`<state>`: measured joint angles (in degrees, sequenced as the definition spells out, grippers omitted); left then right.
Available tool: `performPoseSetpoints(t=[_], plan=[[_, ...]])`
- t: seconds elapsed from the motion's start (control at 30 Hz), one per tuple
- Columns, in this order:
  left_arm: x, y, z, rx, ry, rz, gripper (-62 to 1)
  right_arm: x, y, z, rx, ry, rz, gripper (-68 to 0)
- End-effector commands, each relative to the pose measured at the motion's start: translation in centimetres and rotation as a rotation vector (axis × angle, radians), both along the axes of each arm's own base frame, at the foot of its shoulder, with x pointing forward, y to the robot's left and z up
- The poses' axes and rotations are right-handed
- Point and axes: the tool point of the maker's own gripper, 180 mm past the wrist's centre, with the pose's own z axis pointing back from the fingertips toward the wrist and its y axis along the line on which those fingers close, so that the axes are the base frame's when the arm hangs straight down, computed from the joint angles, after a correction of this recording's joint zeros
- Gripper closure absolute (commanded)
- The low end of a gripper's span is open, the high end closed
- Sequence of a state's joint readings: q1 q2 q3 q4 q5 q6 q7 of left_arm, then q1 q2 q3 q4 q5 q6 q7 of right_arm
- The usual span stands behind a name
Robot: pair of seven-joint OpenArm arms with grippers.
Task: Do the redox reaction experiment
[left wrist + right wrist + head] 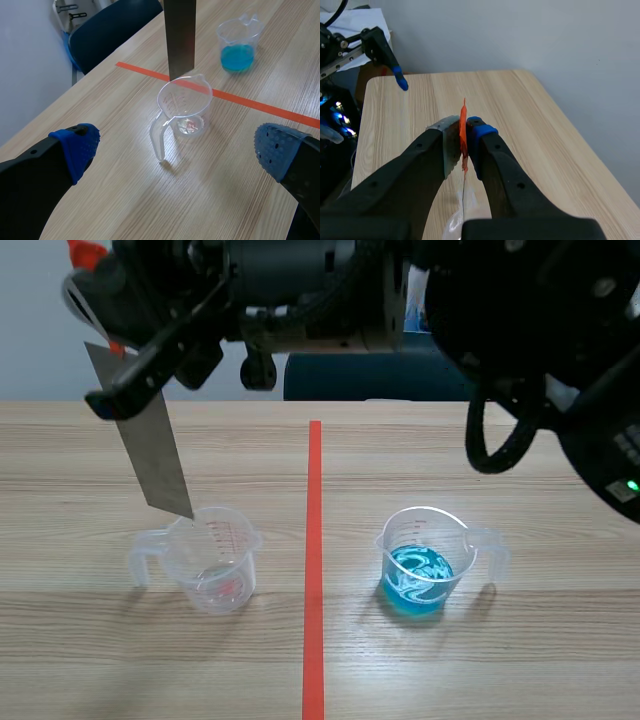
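Right gripper point(462, 144) pinches the metal strip point(155, 455) by its top, lower end at the rim of the clear cup point(215, 560), nine o'clock from the blue cup point(420, 565); left gripper point(177, 152) gapes empty; strip looks stiff, light, slick; grip flat faces, high

Light wood-grain table point(520, 670) fills the lower two thirds of the scene view, with an orange-red tape line point(314, 570) down the centre. Pale grey-blue wall point(30, 350) upper left. Dark blue chair point(370, 378) top centre, just behind the table's far edge; left wrist view shows it beside the wall. Right wrist view: plain grey wall past the table's end. Light soft, even; shadows faint.
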<state>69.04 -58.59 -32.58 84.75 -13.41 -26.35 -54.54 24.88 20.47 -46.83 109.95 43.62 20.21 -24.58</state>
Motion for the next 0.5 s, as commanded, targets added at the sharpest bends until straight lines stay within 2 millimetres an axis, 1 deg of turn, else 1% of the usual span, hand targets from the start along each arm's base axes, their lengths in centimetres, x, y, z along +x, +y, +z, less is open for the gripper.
performPoseSetpoints(t=[0.0, 0.23, 0.47], plan=[[0.32, -0.15, 0.86, -0.021, -0.032, -0.001, -62.3, 0.22, -0.15, 1.36, 0.028, -0.021, -0.01, -0.8], [0.27, -0.32, 1.45, -0.047, -0.053, -0.009, -62.3, 0.35, -0.26, 1.36, 0.025, -0.021, -0.016, -0.8], [0.34, -0.29, 1.56, -0.053, -0.055, -0.005, -62.3, 0.35, -0.26, 1.36, 0.025, -0.022, -0.016, -0.8]])
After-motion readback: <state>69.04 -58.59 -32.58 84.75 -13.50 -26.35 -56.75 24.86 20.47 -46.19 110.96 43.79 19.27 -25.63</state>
